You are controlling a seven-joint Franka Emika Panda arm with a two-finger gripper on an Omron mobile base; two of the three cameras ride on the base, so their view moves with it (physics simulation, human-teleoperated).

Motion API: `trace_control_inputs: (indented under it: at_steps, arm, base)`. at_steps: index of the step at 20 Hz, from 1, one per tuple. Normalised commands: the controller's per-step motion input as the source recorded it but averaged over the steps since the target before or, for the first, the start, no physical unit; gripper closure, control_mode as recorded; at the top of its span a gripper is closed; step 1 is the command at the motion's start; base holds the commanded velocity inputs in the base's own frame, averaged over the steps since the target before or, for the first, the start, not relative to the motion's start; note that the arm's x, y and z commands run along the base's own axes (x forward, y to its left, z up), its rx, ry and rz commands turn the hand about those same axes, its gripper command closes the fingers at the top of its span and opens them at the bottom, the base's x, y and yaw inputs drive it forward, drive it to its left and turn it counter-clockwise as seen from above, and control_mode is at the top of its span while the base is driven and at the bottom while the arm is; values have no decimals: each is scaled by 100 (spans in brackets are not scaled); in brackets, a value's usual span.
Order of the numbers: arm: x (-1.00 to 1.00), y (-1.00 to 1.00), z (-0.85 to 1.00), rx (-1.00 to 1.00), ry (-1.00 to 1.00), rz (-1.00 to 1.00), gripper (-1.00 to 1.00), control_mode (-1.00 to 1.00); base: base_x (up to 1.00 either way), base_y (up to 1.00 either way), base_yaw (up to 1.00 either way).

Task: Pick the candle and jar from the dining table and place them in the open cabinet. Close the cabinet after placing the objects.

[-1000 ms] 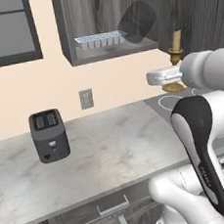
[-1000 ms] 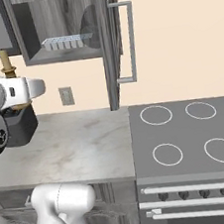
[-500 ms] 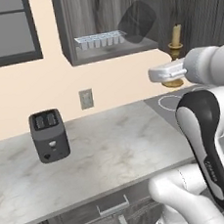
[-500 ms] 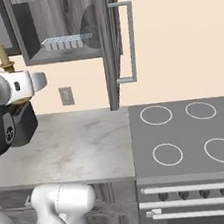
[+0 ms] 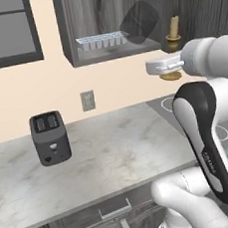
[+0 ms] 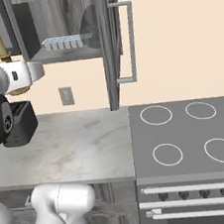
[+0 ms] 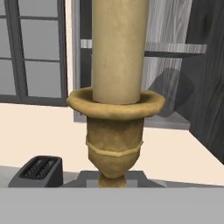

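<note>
I'm looking at a pale peach wall [image 5: 58, 87] with a white outlet [image 5: 88, 101] on it. Below the outlet runs a grey-veined marble counter [image 5: 106, 157]; a dark toaster [image 5: 50, 138] stands on it, left of the outlet. A dark-framed window [image 5: 6, 30] sits up left. Right of the counter is a grey stove [image 6: 188, 144] with ring burners.
</note>
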Motion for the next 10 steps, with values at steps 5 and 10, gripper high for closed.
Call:
trace_control_inputs:
  at_steps: [5,10]
  arm:
    - [33,1,2,0,0,1,100,-100]
    - [40,0,0,0,0,2,100,-100]
  base:
    - [0,0,0]
    - [0,0,0]
